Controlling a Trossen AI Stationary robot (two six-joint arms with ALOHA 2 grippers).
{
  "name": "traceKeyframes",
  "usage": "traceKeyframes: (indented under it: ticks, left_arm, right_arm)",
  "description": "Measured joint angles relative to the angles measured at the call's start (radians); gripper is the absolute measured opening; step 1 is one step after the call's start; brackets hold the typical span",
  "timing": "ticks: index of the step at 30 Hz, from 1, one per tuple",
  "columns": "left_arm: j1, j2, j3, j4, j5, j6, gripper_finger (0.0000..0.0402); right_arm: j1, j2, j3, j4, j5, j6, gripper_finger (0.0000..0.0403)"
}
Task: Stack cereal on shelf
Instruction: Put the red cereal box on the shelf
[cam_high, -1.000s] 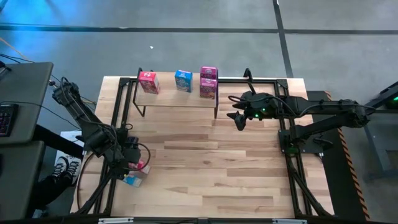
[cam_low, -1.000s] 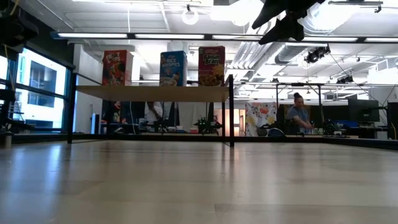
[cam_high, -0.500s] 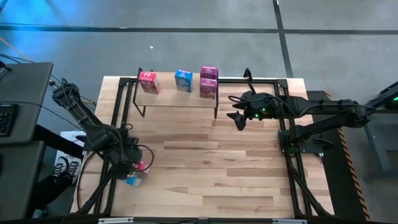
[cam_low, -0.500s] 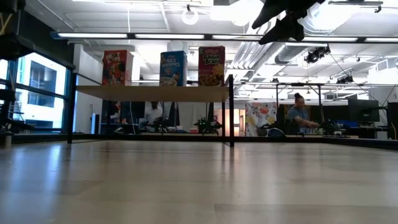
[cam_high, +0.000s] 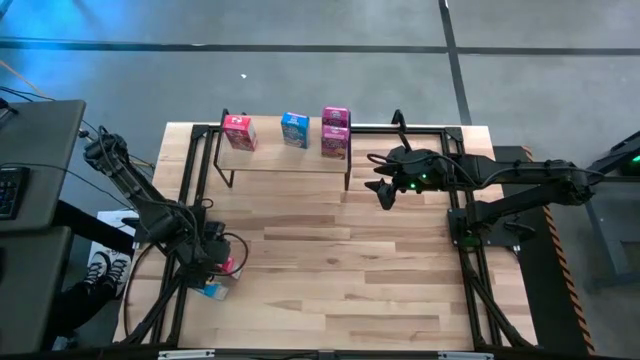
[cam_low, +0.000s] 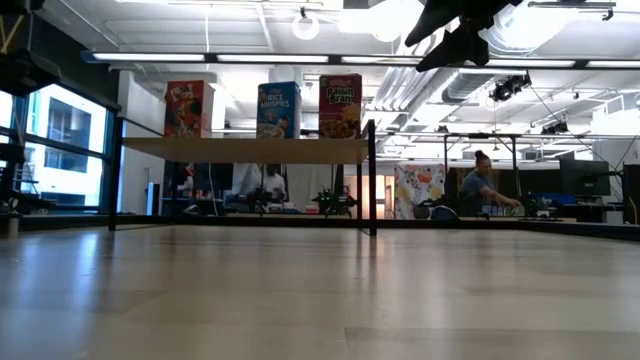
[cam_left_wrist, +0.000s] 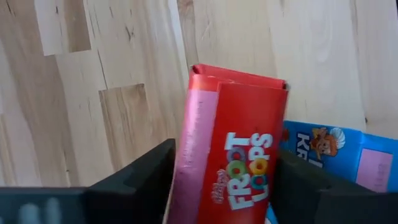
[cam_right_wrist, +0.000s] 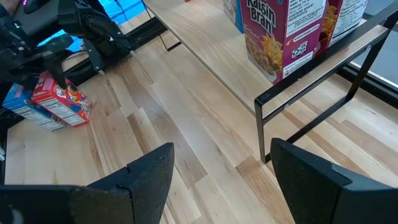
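Note:
The light wood shelf (cam_high: 285, 158) stands at the table's far side and carries several cereal boxes: a pink one (cam_high: 238, 131), a blue one (cam_high: 294, 128) and two magenta Raisin Bran boxes (cam_high: 335, 132). Near the table's near left corner, a red-pink Froot Loops box (cam_left_wrist: 233, 155) leans on a blue box (cam_left_wrist: 323, 155) lying on the table. My left gripper (cam_high: 213, 252) is open right over the red box, one finger on each long side. My right gripper (cam_high: 385, 190) is open and empty, raised to the right of the shelf. My left gripper comes at the Froot Loops box from above with one finger (cam_left_wrist: 146, 177) by one long side and the other finger (cam_left_wrist: 301, 183) by the opposite side. I cannot tell whether the fingers touch the box. The box stays tilted on the blue box.
The shelf's black legs (cam_right_wrist: 264, 124) and the black frame rails along the table's edges (cam_high: 465, 250) stand near the arms. Bare planks lie between the shelf and the two loose boxes (cam_right_wrist: 50, 102). People show in the room beyond the table (cam_low: 480, 185).
My left gripper has come down a little, closer over the red box. The boxes and my right gripper have kept still.

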Motion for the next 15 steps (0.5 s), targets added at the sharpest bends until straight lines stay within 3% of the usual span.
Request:
traceKeyframes:
  ticks: [9, 15]
  left_arm:
    - [0.015, -0.02, 0.005, 0.001, -0.001, -0.034, 0.0161]
    - [0.102, -0.069, 0.149, -0.027, 0.001, -0.053, 0.0159]
  right_arm:
    - [0.0, 0.0, 0.0, 0.0, 0.0, 0.0, 0.0262]
    - [0.0, 0.0, 0.0, 0.001, 0.01, 0.0, 0.0262]
